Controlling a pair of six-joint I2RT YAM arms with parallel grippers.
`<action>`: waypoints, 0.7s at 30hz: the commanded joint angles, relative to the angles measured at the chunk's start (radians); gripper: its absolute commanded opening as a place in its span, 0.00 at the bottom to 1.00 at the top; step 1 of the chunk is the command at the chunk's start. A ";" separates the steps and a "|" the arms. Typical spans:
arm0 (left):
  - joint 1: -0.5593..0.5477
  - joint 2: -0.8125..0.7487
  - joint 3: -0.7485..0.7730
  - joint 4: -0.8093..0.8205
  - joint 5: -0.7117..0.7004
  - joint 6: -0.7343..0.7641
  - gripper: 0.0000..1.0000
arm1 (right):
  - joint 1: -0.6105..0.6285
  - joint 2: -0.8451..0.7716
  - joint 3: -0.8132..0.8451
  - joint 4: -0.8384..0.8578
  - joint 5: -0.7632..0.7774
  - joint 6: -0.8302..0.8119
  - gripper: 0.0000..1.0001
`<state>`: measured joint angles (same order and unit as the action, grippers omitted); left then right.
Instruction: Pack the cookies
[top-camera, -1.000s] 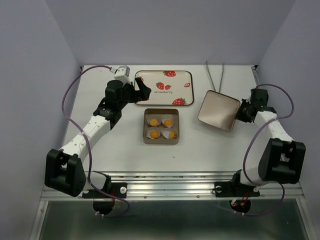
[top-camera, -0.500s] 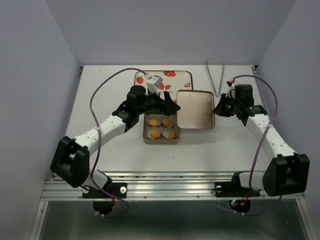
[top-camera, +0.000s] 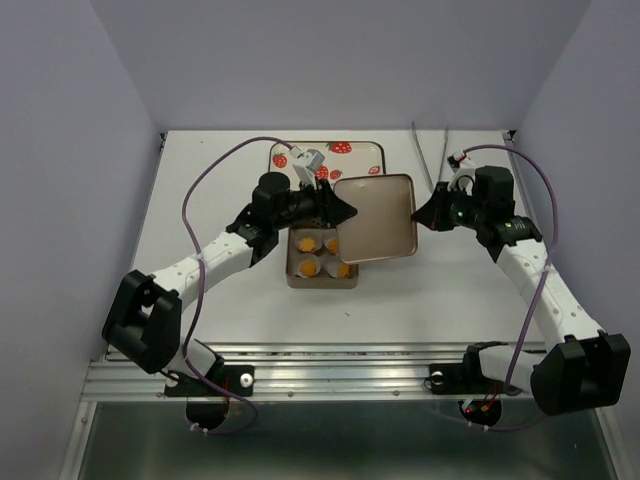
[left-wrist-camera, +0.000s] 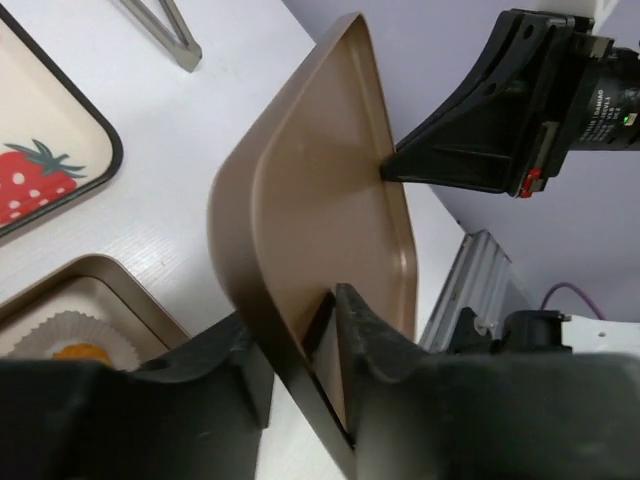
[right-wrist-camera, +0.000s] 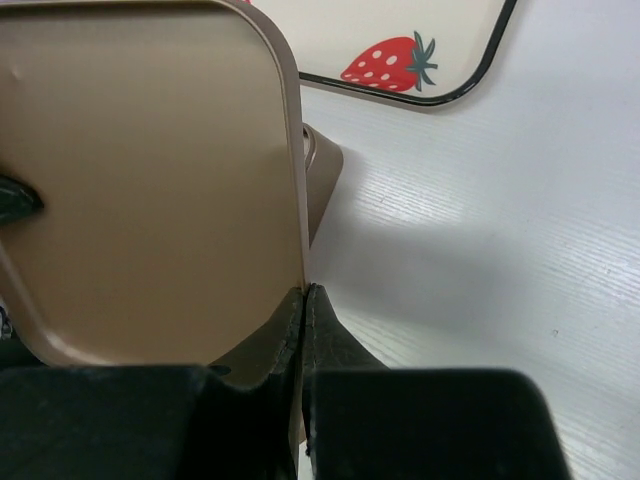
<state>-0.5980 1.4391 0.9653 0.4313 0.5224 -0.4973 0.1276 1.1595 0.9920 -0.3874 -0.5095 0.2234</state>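
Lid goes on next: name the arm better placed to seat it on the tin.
Left, probably: the left gripper grips the lid at the edge directly above the tin; the right gripper pinches the far edge, off to the side.

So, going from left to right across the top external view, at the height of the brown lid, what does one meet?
Left arm → left end effector → brown lid → right end effector → right arm.
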 joint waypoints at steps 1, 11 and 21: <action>0.003 -0.060 -0.022 0.090 0.042 -0.026 0.31 | 0.021 -0.012 0.036 0.061 -0.028 -0.013 0.01; 0.006 -0.147 0.021 -0.086 -0.203 -0.122 0.00 | 0.174 0.048 0.142 0.053 0.198 -0.143 0.73; 0.168 -0.072 0.274 -0.508 -0.112 -0.372 0.00 | 0.389 -0.024 0.169 0.145 0.247 -0.660 1.00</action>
<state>-0.5190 1.3483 1.1351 0.0456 0.2939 -0.7364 0.4366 1.1648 1.1149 -0.3237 -0.2653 -0.1638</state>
